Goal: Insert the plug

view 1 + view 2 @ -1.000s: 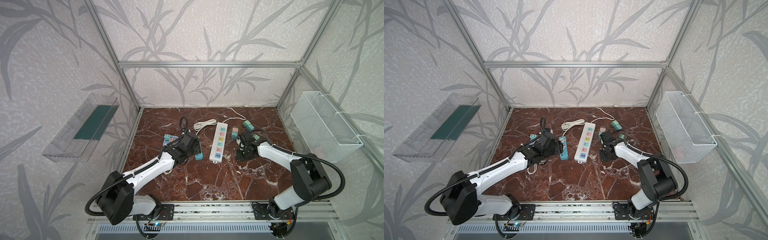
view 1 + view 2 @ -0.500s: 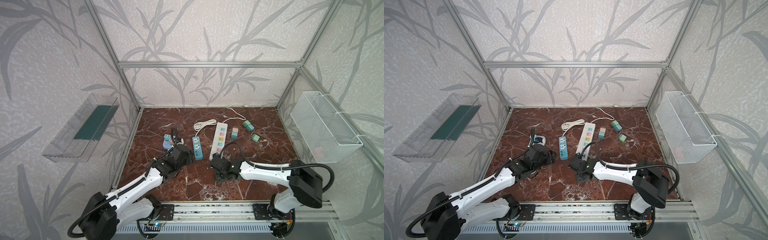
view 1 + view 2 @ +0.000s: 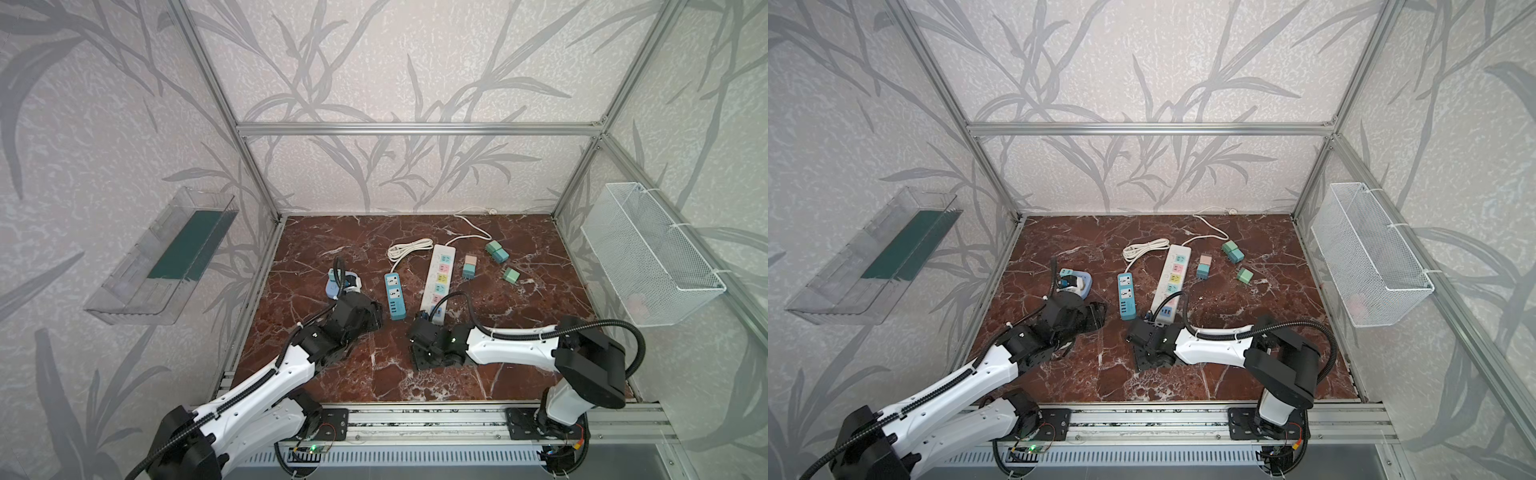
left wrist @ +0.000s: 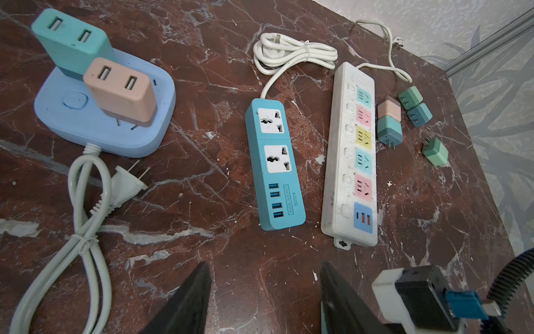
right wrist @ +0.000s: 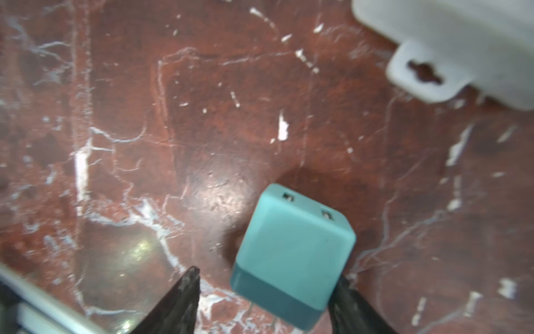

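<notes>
Right gripper (image 5: 265,273), moved from the desk's (image 3: 519,257) right side to near its front edge, now stands spread. Teal plug (image 5: 291,251) sits loose between its jaws, probably for regrasping. Left gripper (image 4: 265,263) is spread, empty.

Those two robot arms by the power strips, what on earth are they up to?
They are meant to plug small charger cubes into power strips. The right gripper has a teal cube between its fingers, near the white strip's end, but its jaws are open and one finger stands clear. The left gripper is open and empty beside the teal strip. Two more cubes stand on the light blue hub; five loose cubes lie by the white strip.
</notes>
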Robot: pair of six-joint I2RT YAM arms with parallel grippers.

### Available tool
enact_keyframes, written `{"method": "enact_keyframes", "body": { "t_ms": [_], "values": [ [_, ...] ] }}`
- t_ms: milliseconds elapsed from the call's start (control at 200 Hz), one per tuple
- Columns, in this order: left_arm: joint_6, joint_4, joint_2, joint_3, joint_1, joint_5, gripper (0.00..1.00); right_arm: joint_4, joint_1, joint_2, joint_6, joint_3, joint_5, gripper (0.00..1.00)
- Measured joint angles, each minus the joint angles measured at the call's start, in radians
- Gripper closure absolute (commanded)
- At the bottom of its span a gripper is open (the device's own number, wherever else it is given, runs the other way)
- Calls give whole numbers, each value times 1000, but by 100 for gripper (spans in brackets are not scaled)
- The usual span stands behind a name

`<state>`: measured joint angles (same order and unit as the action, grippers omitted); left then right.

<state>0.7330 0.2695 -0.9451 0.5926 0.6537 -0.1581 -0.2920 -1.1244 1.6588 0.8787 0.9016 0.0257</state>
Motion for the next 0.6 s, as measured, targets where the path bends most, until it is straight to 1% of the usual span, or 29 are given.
{"method": "enact_keyframes", "body": {
  "t_ms": [130, 210, 265, 375, 480, 545, 600],
  "values": [
    [-1, 0, -4, 0, 0, 2, 39, 63, -1, -7, 19, -2, -54, 31],
    [-9, 0, -10, 0, 0, 5, 35, 56, -2, -35, 18, -2, -48, 31],
    [-16, 0, -15, 0, 0, 12, 35, 32, -2, -69, 12, -2, -31, 31],
    [-44, -1, -36, 0, -1, 55, 37, -44, -1, -189, -14, -7, 48, 31],
    [-72, 9, -88, 12, 9, 108, 38, -108, 19, -329, -61, -40, 132, 30],
    [-96, 25, -146, 40, 46, 135, 38, -146, 61, -418, -91, -71, 159, 30],
    [-117, 47, -196, 77, 92, 143, 38, -164, 128, -487, -120, -100, 161, 30]
  ]
}}
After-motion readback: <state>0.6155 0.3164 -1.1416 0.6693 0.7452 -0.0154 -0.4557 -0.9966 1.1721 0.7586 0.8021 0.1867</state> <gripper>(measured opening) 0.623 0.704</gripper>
